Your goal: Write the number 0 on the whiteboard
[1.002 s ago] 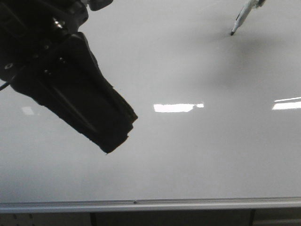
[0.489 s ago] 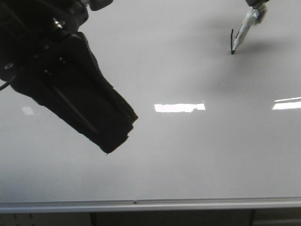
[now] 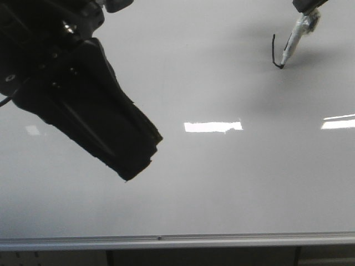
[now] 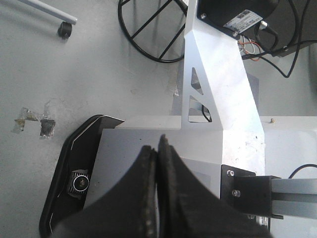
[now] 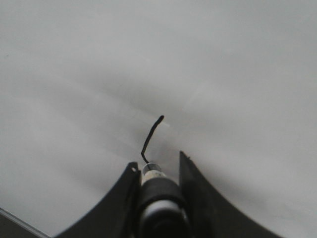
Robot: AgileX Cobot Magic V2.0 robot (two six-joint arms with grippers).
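Observation:
The whiteboard (image 3: pixel 222 183) fills the front view, with its silver rail (image 3: pixel 177 241) along the bottom. My right gripper (image 5: pixel 157 158) is shut on a marker (image 5: pixel 157 191), whose tip touches the board. In the front view the marker (image 3: pixel 293 39) slants down from the top right corner. A short black stroke (image 3: pixel 273 51) runs down the board and hooks right to the tip; it also shows in the right wrist view (image 5: pixel 151 135). No closed loop of a number 0 shows. My left gripper (image 3: pixel 138 160) hangs in front of the board at the left, shut and empty (image 4: pixel 154 143).
Bright rectangular light reflections (image 3: pixel 213 127) lie on the board at mid height. The left wrist view shows the robot's grey base (image 4: pixel 218 99), black cables (image 4: pixel 148 29) and the floor below.
The marker tip has moved down the board and then a little right, drawing the black stroke from nothing to a hooked line. The left arm has not moved.

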